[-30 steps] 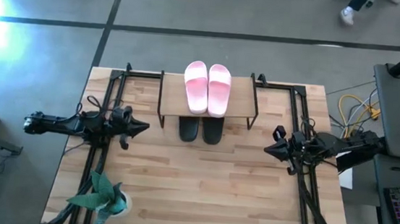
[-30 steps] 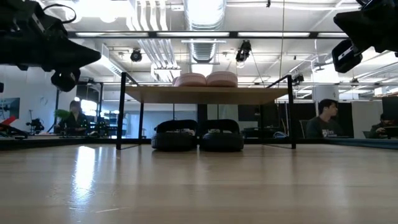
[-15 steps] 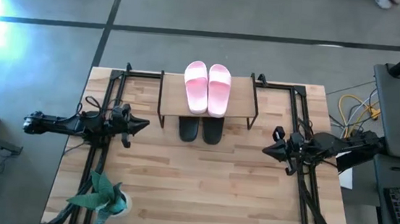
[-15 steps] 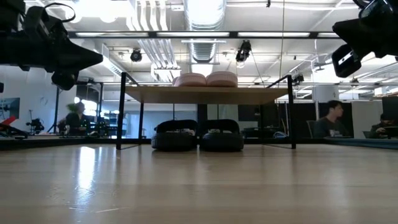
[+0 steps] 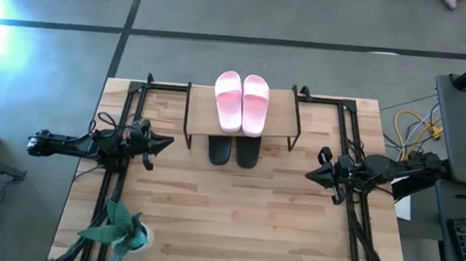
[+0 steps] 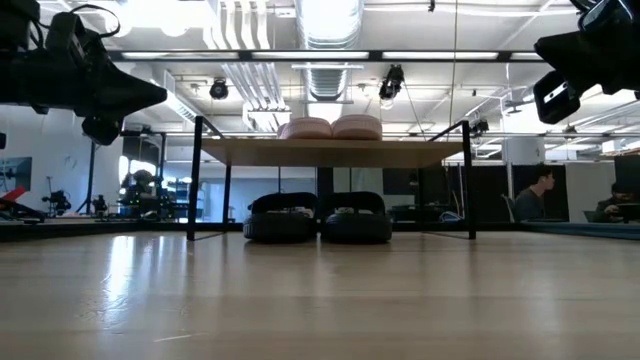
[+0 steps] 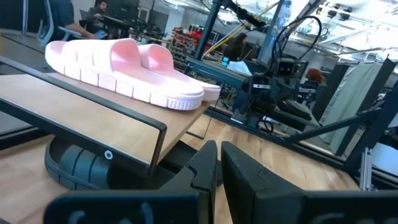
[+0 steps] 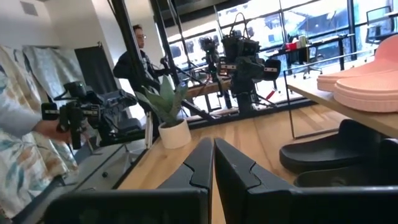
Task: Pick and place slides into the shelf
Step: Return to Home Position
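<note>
Wooden table (image 5: 234, 215): pink slides (image 5: 240, 102) atop shelf (image 5: 200, 119) (ribbed sides), black pair (image 5: 233, 153) beneath.

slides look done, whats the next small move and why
Probably just retract both arms to rest: the pink slides sit on the shelf, the black slides beneath it, and the left end effector and right end effector are shut, empty and well clear of it.

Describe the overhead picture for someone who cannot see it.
From above: a pink pair of slides lies on a small shelf, and a black pair pokes out beneath it. The left gripper and right gripper hang shut and empty either side; a plant stands on the table.
</note>
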Robot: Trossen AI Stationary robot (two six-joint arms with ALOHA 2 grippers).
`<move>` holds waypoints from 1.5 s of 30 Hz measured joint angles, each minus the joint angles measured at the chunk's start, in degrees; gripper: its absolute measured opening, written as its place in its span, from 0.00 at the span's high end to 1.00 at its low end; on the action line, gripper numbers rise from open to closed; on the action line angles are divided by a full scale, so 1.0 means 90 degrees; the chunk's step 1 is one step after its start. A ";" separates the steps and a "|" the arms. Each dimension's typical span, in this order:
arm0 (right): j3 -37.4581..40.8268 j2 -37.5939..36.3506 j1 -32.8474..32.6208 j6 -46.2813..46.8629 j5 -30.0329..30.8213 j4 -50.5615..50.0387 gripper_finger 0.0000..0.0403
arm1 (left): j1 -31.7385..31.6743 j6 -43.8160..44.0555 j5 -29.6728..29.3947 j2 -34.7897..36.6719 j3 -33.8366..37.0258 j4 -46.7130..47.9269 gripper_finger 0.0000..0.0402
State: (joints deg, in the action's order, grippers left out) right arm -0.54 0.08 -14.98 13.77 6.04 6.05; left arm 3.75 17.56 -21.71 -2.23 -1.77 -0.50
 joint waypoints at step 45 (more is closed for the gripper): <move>0.0000 0.0012 0.0001 0.0350 0.0000 0.0007 0.98 | 0.0000 0.0000 0.0024 -0.0015 0.0003 -0.0055 0.98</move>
State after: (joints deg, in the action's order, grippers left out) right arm -0.54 0.19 -14.97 16.93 6.04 6.11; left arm 3.75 17.56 -21.50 -2.37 -1.75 -0.99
